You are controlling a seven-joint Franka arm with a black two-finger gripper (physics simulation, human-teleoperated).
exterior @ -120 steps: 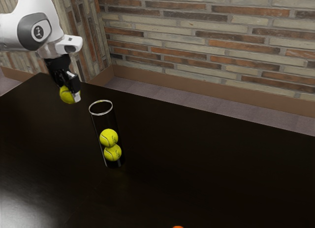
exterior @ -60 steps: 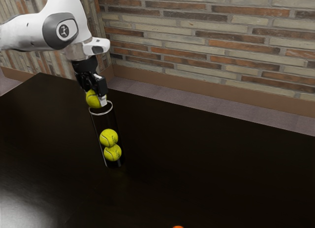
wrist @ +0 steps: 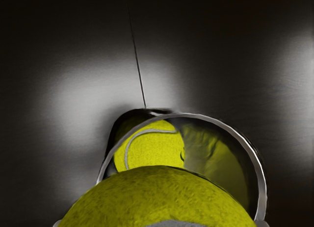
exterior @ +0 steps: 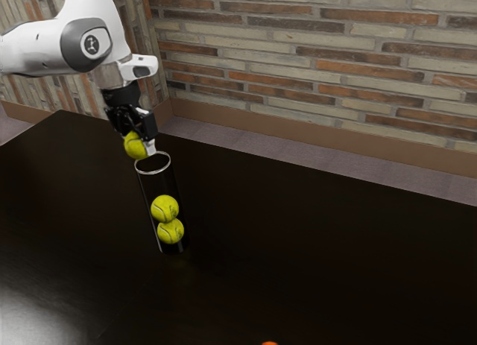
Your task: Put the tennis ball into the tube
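My gripper [exterior: 140, 145] is shut on a yellow tennis ball [exterior: 135, 146], just above the tube's rim and toward the exterior view's left. The clear tube [exterior: 153, 163] stands upright on the table, its round mouth facing up. Two more balls rest stacked inside it, an upper one [exterior: 165, 209] and a lower one [exterior: 171, 231]. In the wrist view the held ball [wrist: 157, 200] covers the near part of the tube's rim [wrist: 262, 188], and a ball inside [wrist: 154, 148] shows beyond it through the mouth.
The dark, glossy table [exterior: 313, 263] surrounds the tube. A small orange thing [exterior: 269, 343] pokes in at the exterior view's lower edge. A brick wall [exterior: 320, 62] rises behind the table.
Over the last second my hand carried the ball toward the exterior view's right to the tube's mouth, then shifted slightly back left. The tube and its two balls stayed put.
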